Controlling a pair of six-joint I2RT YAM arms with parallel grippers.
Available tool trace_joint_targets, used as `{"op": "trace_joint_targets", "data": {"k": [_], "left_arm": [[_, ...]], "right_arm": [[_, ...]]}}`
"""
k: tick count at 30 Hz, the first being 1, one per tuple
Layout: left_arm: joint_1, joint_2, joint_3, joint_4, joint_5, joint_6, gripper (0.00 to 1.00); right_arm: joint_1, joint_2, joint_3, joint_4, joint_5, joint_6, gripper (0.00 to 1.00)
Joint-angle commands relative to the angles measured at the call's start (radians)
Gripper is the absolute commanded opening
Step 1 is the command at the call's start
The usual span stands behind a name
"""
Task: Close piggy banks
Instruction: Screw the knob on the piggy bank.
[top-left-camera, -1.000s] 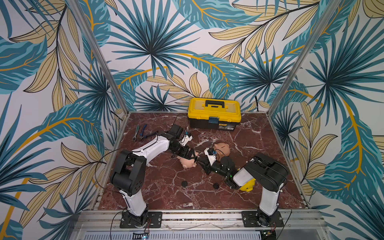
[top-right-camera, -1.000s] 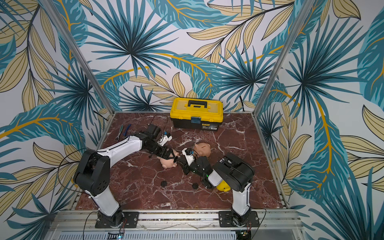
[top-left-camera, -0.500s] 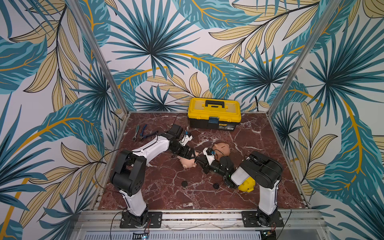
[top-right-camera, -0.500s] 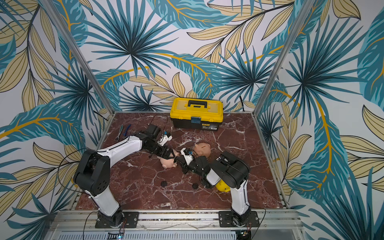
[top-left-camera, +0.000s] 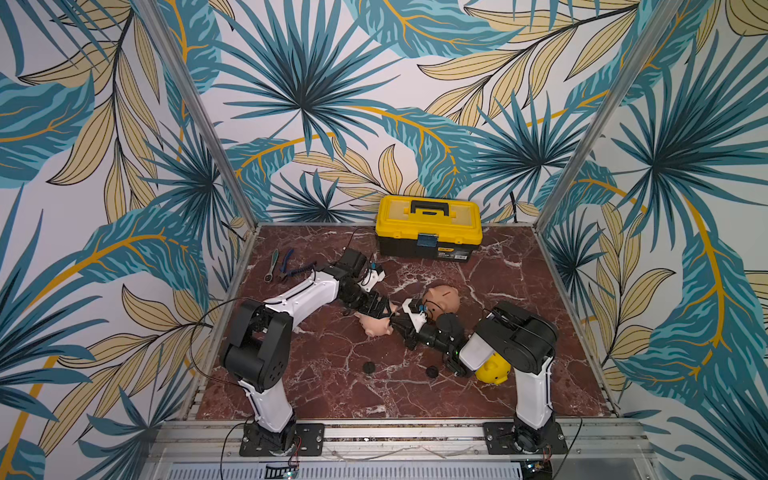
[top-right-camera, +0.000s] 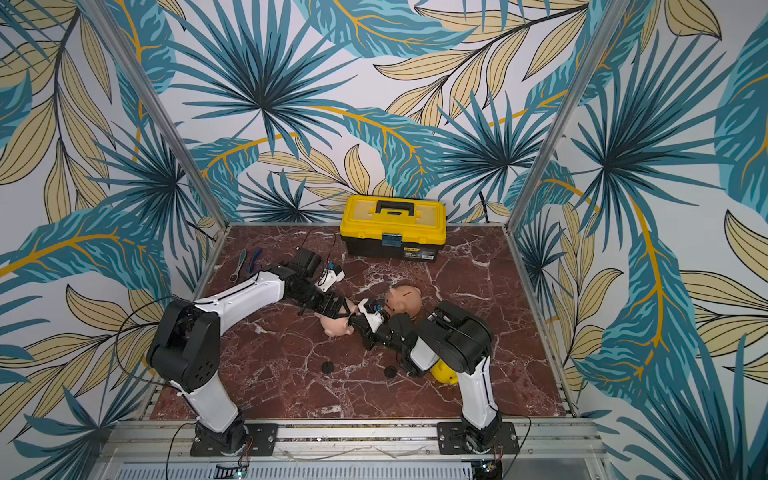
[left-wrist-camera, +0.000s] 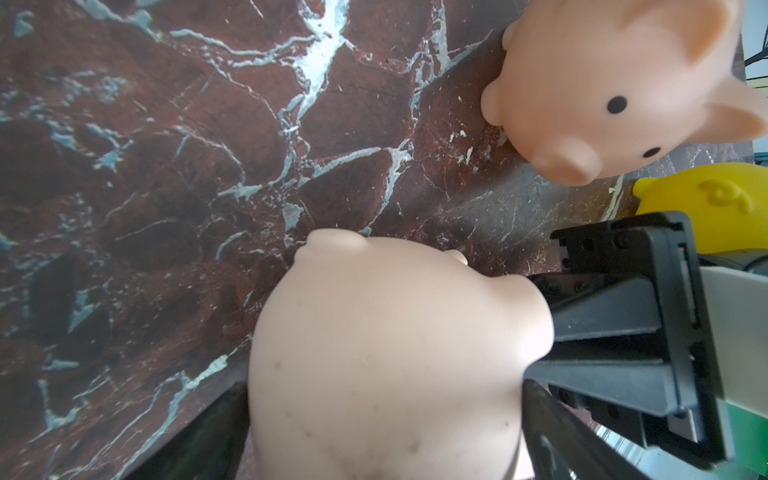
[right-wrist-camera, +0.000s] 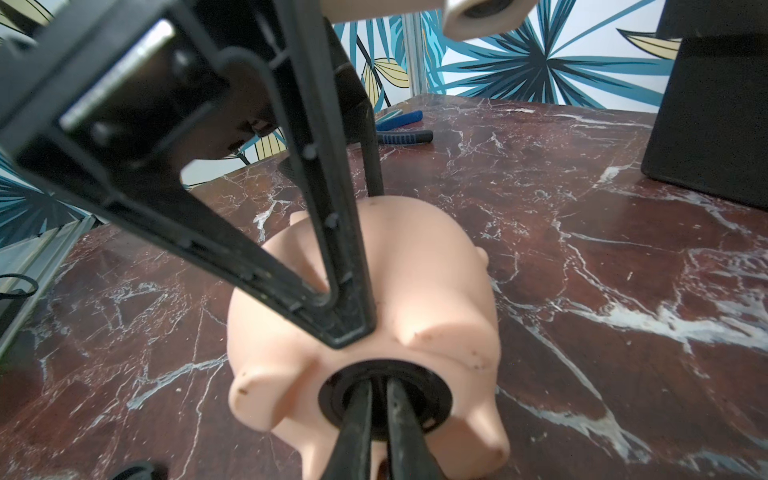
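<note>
Wide-spread left tool clamps pale pink pig on its side on worktop, so belly hole faces right tool. That one is pinched narrow, tips on black plug seated in hole; likely pushing it home.

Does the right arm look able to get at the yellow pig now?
Probably not directly. The yellow pig lies tucked under the right forearm, and the right hand is busy at the plug in the pale pink pig.
</note>
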Motion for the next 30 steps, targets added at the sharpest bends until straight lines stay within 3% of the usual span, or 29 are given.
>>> {"op": "trace_joint_targets", "data": {"k": [1,4,19,25,30], "left_arm": [[-0.005,-0.009,-0.029,0.007,0.023,0.005,0.99],[-0.005,-0.009,-0.029,0.007,0.027,0.006,0.99],[-0.005,0.001,-0.029,0.007,0.029,0.014,0.98],[-0.005,0.000,-0.030,0.007,0.026,0.013,0.98],[-0.004,0.003,-0.029,0.007,0.026,0.012,0.98]], "right_arm": [[0.011,0.013,0.016,0.019,-0.002,-0.044,0.05],[0.017,0.006,0.010,0.019,0.011,-0.084,0.00],[0.084,0.003,-0.017,0.019,0.116,-0.363,0.00],[0.084,-0.017,-0.010,0.019,0.121,-0.244,0.00],[0.084,-0.035,-0.002,0.019,0.123,-0.041,0.00]]}}
